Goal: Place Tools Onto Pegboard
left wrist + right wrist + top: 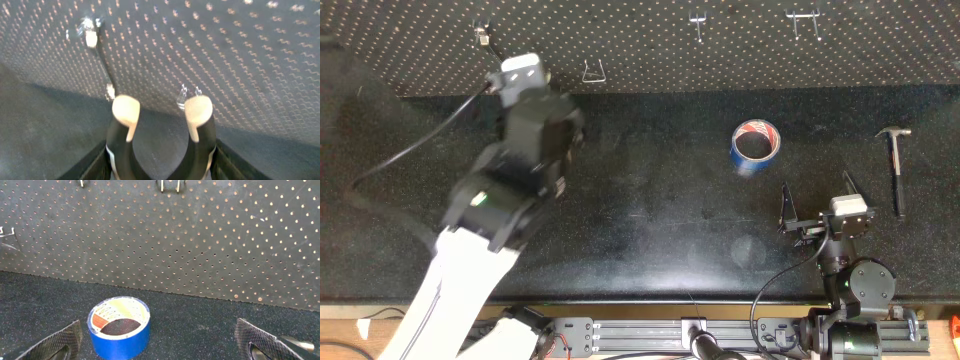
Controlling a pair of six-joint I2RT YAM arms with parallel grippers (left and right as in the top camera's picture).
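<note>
A silver wrench (100, 60) hangs from a hook on the pegboard (640, 40), near its left end (483, 38). My left gripper (161, 110) is raised close to the board, just beside the wrench's lower end, open with nothing between its fingers (520, 75). A blue tape roll (756, 145) stands on the black mat, and a hammer (895, 165) lies at the far right. My right gripper (817, 198) rests low near the front, open and empty. In the right wrist view the tape roll (119, 327) sits ahead of this gripper (160, 347).
A bare wire hook (592, 72) sits low on the board, seen just past the left fingers (189, 92). Two more bare hooks (697, 22) (803, 20) are mounted higher to the right. The black mat (650, 210) is open in the middle.
</note>
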